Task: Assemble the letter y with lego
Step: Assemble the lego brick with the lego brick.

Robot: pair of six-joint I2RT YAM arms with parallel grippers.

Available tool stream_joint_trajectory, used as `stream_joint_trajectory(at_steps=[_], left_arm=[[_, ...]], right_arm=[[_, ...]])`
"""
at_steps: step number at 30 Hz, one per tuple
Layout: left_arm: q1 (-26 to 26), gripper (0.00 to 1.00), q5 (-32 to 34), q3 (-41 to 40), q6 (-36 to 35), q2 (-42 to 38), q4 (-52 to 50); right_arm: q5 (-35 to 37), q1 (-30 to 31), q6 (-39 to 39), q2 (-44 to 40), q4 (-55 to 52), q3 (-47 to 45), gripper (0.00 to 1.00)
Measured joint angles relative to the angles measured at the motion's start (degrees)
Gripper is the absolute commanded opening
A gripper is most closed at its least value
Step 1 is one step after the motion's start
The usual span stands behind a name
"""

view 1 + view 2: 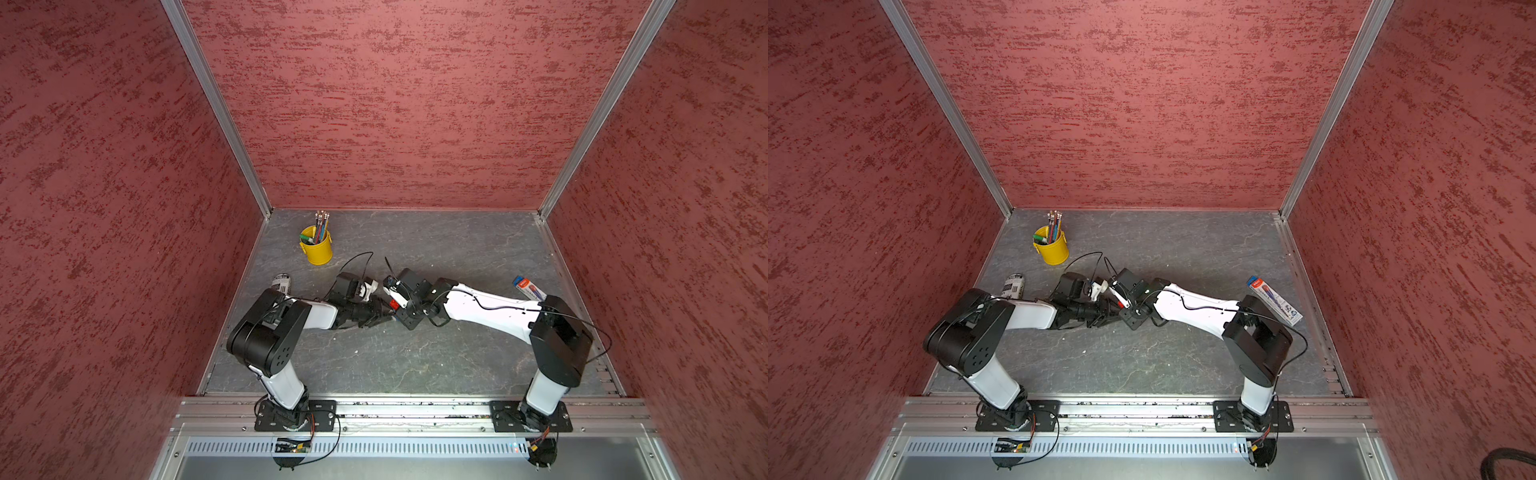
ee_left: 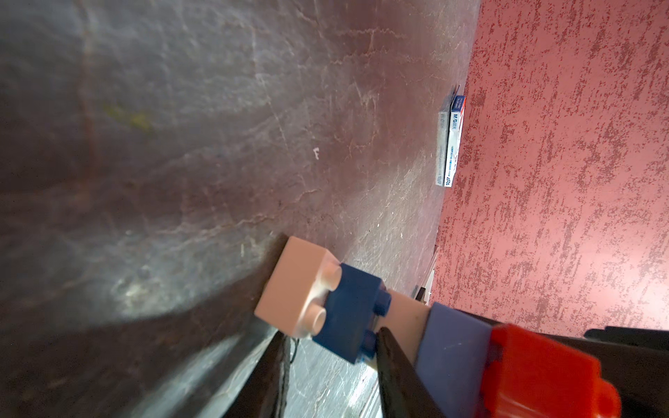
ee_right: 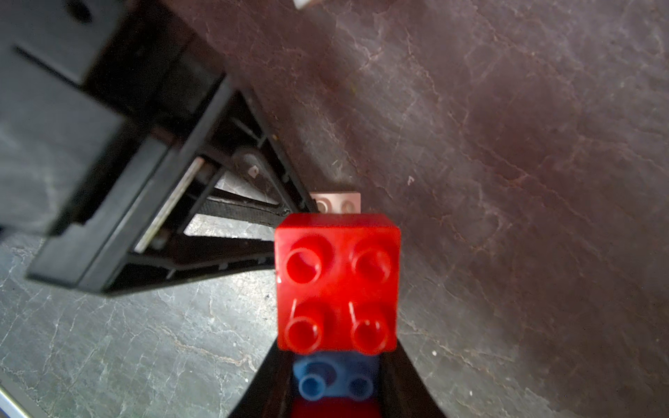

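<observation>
The letter y [image 2: 449,343] is held by the right arm alone above the tabletop [image 1: 415,361], on the arms' side of the yellow pencil cup [image 1: 318,249] and well apart from it. The left gripper [image 2: 331,343] is part open, its fingers by the stem at the blue brick [image 2: 351,311]. The right gripper [image 3: 336,362] is clamped tight on the forked end, just behind a red brick [image 3: 336,282]. Once two grips are on one small figure, the likeliest trouble is that any uneven pull or twist between the arms could pop a stud joint. The pale pink tail brick [image 2: 295,286] sits offset, with two of its studs bare, so that joint looks the weakest. I cannot tell whether the tail touches the tabletop; if it drags there, it could shear off. If one gripper lets go too soon, the figure may tip in the other.
</observation>
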State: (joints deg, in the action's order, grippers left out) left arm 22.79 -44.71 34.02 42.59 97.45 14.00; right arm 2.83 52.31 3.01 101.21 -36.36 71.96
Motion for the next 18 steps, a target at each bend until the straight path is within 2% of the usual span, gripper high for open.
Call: stream_joint_trajectory(at_steps=[18], left_arm=[[0.0,0.36,0.39,-0.61,0.07,-0.31,1.31]], right_arm=[[0.22,0.0,1.09,1.14,-1.75,1.92,0.26]])
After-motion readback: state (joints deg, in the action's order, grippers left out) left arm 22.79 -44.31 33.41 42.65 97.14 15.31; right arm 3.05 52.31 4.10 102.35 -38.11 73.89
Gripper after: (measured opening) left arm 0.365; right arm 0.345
